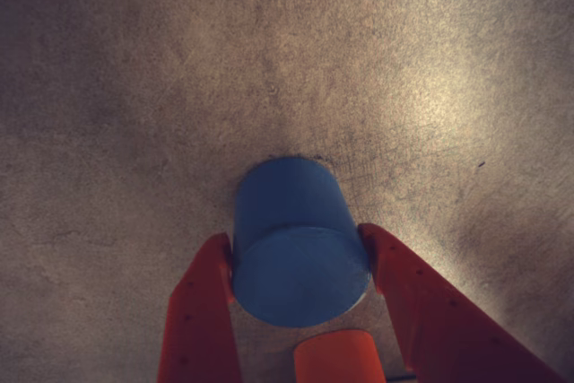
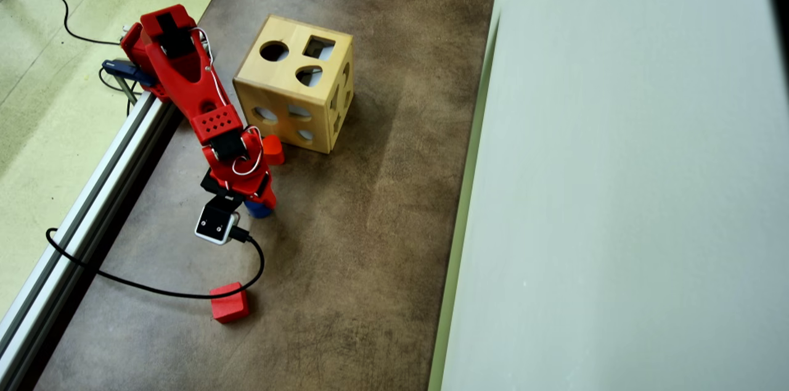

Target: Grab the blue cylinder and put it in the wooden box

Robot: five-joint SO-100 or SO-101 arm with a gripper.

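The red arm (image 2: 185,76) leans out over the brown counter (image 2: 382,224) and bends down. At its tip the pincer (image 1: 300,262) is shut part way around the blue cylinder (image 1: 296,239). In the wrist view one orange-red finger (image 1: 202,311) presses on the left side of the cylinder and the other one touches its right side. The cylinder is upright, so one flat round end faces the camera. I cannot tell if it sits on the counter or is lifted a little.

From above, only a small bit of the blue cylinder (image 2: 257,209) peeks out under the pincer. It is near the middle of the left half of the counter, a little way from the wooden box (image 2: 296,92).

The wooden box stands farther back on the counter. It has a round hole, a square hole and other shaped holes in its top and sides.

A small orange-red rounded block (image 2: 273,149) sits just beside the box, near its front corner and next to the arm. A red cube (image 2: 230,303) lies by itself nearer the front edge, well apart from the box. A black cable (image 2: 154,289) curls from the small camera (image 2: 216,223) on the arm, passing close to the red cube.
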